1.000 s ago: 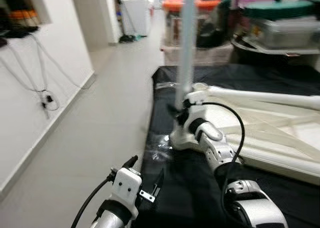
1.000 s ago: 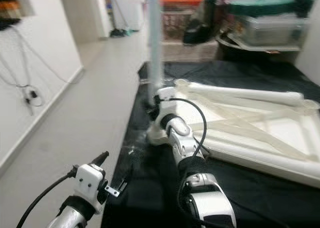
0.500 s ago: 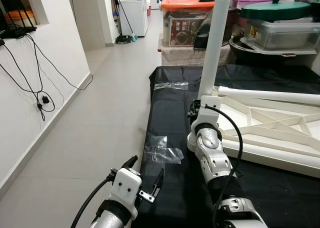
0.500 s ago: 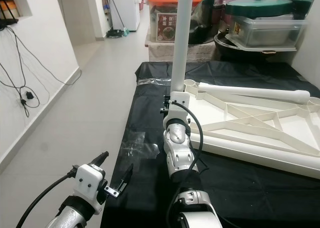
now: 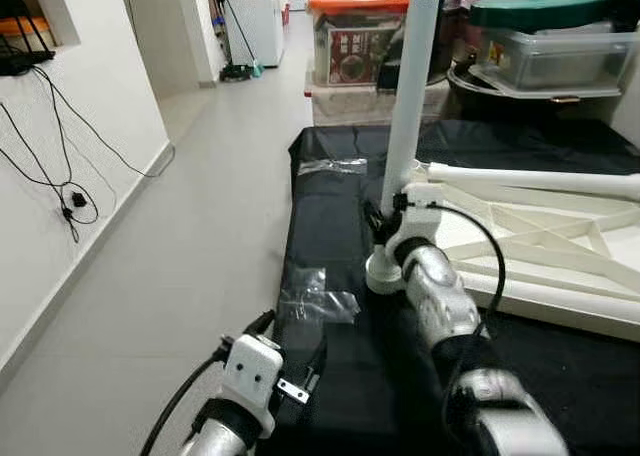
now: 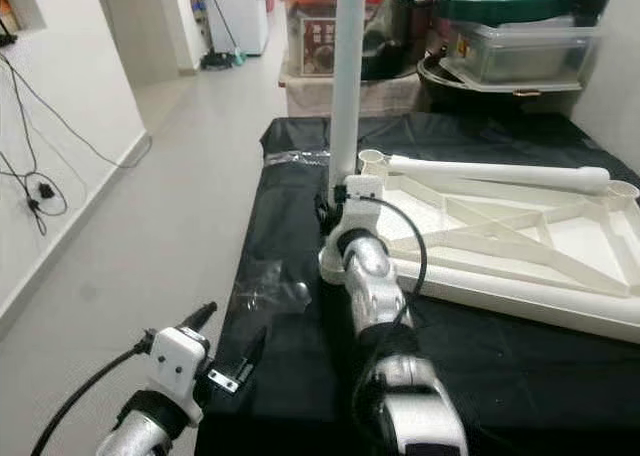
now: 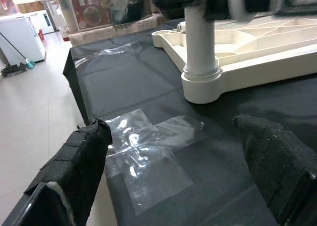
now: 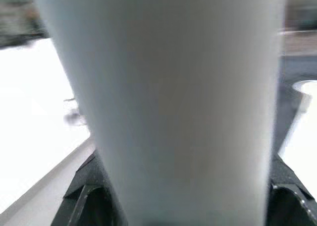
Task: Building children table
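A white table frame lies upside down on the black-covered table. One white leg stands upright in the frame's near corner socket. My right gripper is shut on the low part of this leg, its black fingers on either side of it. A second white leg lies across the frame's far side. My left gripper hangs open and holds nothing, low at the table's front left edge, its fingers apart.
A patch of clear tape sticks to the black cover near the socket. Behind the table stand a box with an orange lid and a green-lidded pot. Open grey floor runs along the left, beside a wall with cables.
The whole view has shifted, so the camera moved. My right gripper stays shut on the upright leg, and its forearm now lies more to the right. The left arm has not moved.
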You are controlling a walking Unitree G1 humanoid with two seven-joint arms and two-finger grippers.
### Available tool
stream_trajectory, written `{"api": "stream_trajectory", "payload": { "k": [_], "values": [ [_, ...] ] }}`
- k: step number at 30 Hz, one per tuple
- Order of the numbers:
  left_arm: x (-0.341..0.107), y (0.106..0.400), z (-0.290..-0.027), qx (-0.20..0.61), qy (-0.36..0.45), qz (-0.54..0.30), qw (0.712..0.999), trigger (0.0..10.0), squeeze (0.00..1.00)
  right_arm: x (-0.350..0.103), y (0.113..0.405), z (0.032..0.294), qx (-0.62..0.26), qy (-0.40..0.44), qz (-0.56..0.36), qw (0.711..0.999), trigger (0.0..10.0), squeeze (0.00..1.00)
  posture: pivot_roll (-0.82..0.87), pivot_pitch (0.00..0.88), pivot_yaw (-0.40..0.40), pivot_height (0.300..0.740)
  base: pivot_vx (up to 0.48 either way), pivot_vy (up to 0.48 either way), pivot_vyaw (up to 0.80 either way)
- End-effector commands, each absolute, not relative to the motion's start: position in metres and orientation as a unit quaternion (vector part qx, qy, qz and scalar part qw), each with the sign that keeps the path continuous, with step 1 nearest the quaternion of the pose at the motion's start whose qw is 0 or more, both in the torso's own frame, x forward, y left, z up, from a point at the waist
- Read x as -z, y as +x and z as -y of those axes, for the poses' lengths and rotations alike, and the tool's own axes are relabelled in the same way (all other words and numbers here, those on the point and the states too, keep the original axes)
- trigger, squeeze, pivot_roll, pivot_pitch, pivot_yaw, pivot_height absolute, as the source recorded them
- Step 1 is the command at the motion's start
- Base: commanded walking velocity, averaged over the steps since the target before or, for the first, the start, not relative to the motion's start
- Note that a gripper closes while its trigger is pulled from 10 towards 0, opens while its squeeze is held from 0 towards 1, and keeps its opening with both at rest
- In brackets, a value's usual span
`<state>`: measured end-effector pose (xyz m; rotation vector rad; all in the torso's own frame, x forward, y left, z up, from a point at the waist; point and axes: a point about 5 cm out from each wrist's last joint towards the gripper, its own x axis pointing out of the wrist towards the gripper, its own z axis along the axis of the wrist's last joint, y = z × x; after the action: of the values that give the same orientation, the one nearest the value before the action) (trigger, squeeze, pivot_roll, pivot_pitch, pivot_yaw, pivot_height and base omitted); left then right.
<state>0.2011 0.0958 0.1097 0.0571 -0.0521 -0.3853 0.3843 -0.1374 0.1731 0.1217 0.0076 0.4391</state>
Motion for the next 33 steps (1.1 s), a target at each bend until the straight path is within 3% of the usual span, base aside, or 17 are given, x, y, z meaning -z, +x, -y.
{"api": "stream_trajectory", "payload": {
  "k": [1,2,3,4,5,7,8,9,10,13,18,19,23,31,32,33],
  "values": [
    [-0.107,0.201,-0.098,0.191,0.031,0.019,0.981,10.0,0.0,-0.167,0.382,0.126,-0.264,0.076,-0.023,0.961,10.0,0.0,-0.01,0.0,0.036,0.74,0.0,0.0,0.0],
    [-0.107,0.201,-0.098,0.191,0.031,0.019,0.981,10.0,0.0,-0.167,0.382,0.126,-0.264,0.076,-0.023,0.961,10.0,0.0,-0.01,0.0,0.036,0.74,0.0,0.0,0.0],
    [-0.107,0.201,-0.098,0.19,0.032,0.019,0.981,10.0,0.0,-0.166,0.379,0.124,-0.323,0.078,-0.035,0.943,10.0,0.0,0.0,0.0,0.025,0.74,0.0,0.0,0.0],
    [-0.107,0.202,-0.098,0.19,0.032,0.019,0.981,10.0,0.0,-0.168,0.372,0.123,-0.414,0.079,-0.045,0.906,10.0,0.0,0.0,0.0,0.025,0.74,0.0,0.0,0.0],
    [-0.107,0.202,-0.098,0.19,0.032,0.019,0.981,10.0,0.0,-0.168,0.372,0.123,-0.414,0.079,-0.045,0.906,10.0,0.0,0.0,0.0,0.025,0.74,0.0,0.0,0.0],
    [-0.107,0.202,-0.098,0.189,0.032,0.019,0.981,10.0,0.0,-0.172,0.362,0.124,-0.531,0.077,-0.056,0.842,10.0,0.0,0.0,0.0,0.025,0.74,0.0,0.0,0.0],
    [-0.107,0.202,-0.098,0.189,0.032,0.019,0.981,10.0,0.0,-0.172,0.362,0.124,-0.531,0.077,-0.056,0.842,10.0,0.0,0.0,0.0,0.025,0.74,0.0,0.0,0.0],
    [-0.107,0.202,-0.098,0.189,0.032,0.019,0.981,10.0,0.0,-0.174,0.36,0.124,-0.565,0.083,-0.06,0.819,10.0,0.0,0.0,0.0,0.025,0.74,0.0,0.0,0.0],
    [-0.107,0.202,-0.098,0.189,0.032,0.019,0.981,10.0,0.0,-0.174,0.36,0.124,-0.565,0.083,-0.06,0.819,10.0,0.0,0.0,0.0,0.025,0.74,0.0,0.0,0.0],
    [-0.107,0.202,-0.098,0.187,0.032,0.019,0.982,10.0,0.0,-0.177,0.356,0.123,-0.621,0.097,-0.066,0.775,10.0,0.0,0.01,0.0,0.019,0.74,0.0,0.0,0.0],
    [-0.107,0.202,-0.098,0.187,0.032,0.019,0.982,10.0,0.0,-0.177,0.353,0.122,-0.654,0.096,-0.076,0.746,10.0,0.0,0.01,0.0,0.019,0.74,0.0,0.0,0.0],
    [-0.107,0.202,-0.098,0.188,0.032,0.019,0.982,10.0,0.0,-0.175,0.351,0.122,-0.667,0.092,-0.081,0.735,0.0,0.0,0.01,0.0,0.019,0.74,0.0,0.0,0.0],
    [-0.107,0.202,-0.098,0.188,0.031,0.019,0.981,10.0,0.0,-0.173,0.349,0.121,-0.68,0.09,-0.085,0.723,0.0,0.0,0.01,0.0,0.018,0.74,0.0,0.0,0.0],
    [-0.107,0.202,-0.097,0.189,0.03,0.018,0.981,10.0,0.0,-0.165,0.345,0.126,-0.674,0.091,-0.079,0.729,0.0,0.0,0.0,0.0,0.016,0.74,0.0,0.0,0.0],
    [-0.107,0.202,-0.097,0.188,0.029,0.018,0.982,10.0,0.0,-0.159,0.346,0.125,-0.646,0.089,-0.077,0.754,0.0,0.0,-0.02,0.0,0.018,0.74,0.0,0.0,0.0],
    [-0.107,0.202,-0.097,0.188,0.029,0.018,0.982,10.0,0.0,-0.159,0.346,0.125,-0.646,0.089,-0.077,0.754,0.0,0.0,-0.02,0.0,0.018,0.74,0.0,0.0,0.0]
  ]
}}
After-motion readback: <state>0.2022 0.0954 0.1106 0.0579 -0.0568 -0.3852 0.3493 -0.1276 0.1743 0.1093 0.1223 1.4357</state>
